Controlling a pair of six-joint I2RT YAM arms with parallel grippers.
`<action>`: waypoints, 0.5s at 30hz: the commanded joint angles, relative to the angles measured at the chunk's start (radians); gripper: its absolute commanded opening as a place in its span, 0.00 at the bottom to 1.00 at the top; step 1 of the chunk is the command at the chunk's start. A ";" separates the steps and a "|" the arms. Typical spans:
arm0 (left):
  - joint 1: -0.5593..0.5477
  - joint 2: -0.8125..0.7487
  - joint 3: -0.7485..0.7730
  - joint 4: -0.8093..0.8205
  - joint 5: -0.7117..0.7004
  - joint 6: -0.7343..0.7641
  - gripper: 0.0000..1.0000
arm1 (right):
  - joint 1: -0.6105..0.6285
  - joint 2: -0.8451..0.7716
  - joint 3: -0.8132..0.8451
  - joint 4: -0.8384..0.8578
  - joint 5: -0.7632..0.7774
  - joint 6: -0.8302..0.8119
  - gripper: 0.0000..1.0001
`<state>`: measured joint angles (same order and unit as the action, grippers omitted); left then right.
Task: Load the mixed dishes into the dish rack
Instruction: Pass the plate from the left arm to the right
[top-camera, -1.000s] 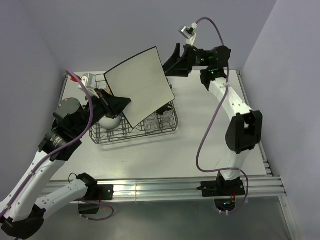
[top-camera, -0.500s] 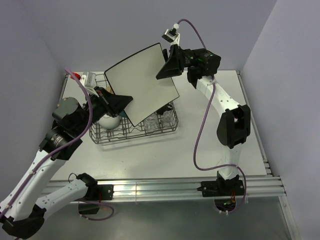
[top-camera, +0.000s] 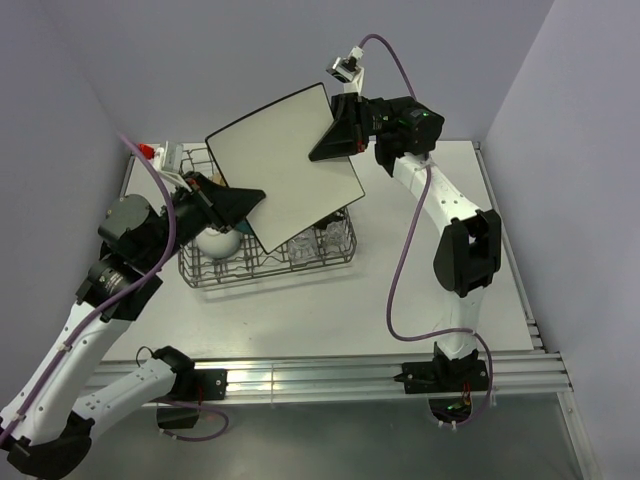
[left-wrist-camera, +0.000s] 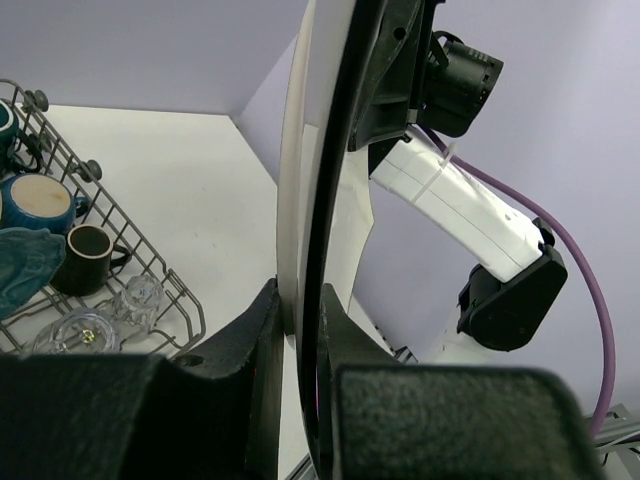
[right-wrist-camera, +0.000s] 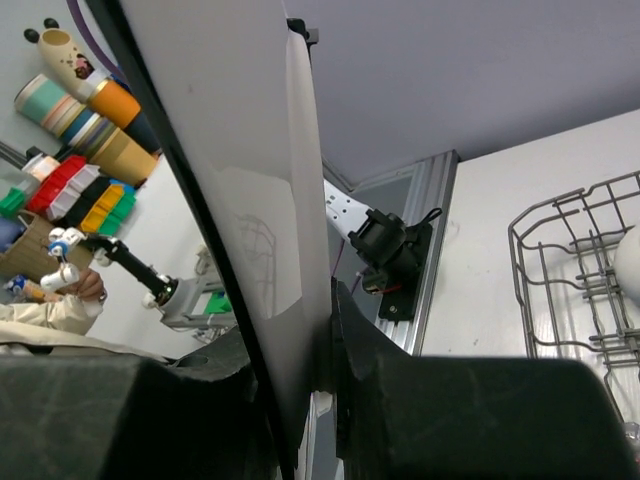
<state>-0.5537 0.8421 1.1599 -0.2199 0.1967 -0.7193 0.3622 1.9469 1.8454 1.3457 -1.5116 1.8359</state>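
A white square plate (top-camera: 285, 165) with a dark rim hangs tilted above the dish rack (top-camera: 268, 268), a grey wire basket. My left gripper (top-camera: 250, 203) is shut on the plate's lower left edge; the left wrist view shows the plate (left-wrist-camera: 298, 180) edge-on between the left gripper (left-wrist-camera: 300, 298) jaws. My right gripper (top-camera: 326, 140) is shut on the plate's upper right corner, and the right wrist view shows the plate (right-wrist-camera: 230, 170) pinched in the right gripper (right-wrist-camera: 288, 335). The rack holds a white bowl (top-camera: 217, 242), dark mugs (left-wrist-camera: 85, 255), clear glasses (top-camera: 300, 247) and a teal plate (left-wrist-camera: 20, 272).
The dish rack stands at the table's back left, close to the left wall. White tabletop (top-camera: 420, 290) stretches to its right and front. An aluminium rail (top-camera: 330, 375) runs along the near edge, by the arm bases.
My right gripper has swung left to the plate's upper right corner and shut on it. The left gripper kept its hold, and the plate shifted slightly.
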 joint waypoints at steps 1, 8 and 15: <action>0.046 -0.009 0.046 0.168 -0.112 0.041 0.00 | 0.011 -0.086 0.018 0.418 -0.024 0.062 0.00; 0.084 -0.032 0.000 0.116 -0.128 0.032 0.55 | -0.003 -0.072 0.083 0.420 -0.055 0.074 0.00; 0.087 -0.048 0.023 0.105 -0.075 0.050 0.76 | -0.008 0.000 0.253 0.322 -0.053 0.042 0.00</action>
<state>-0.4706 0.8043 1.1500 -0.1596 0.1154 -0.6949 0.3592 1.9820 1.9968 1.3334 -1.5990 1.8744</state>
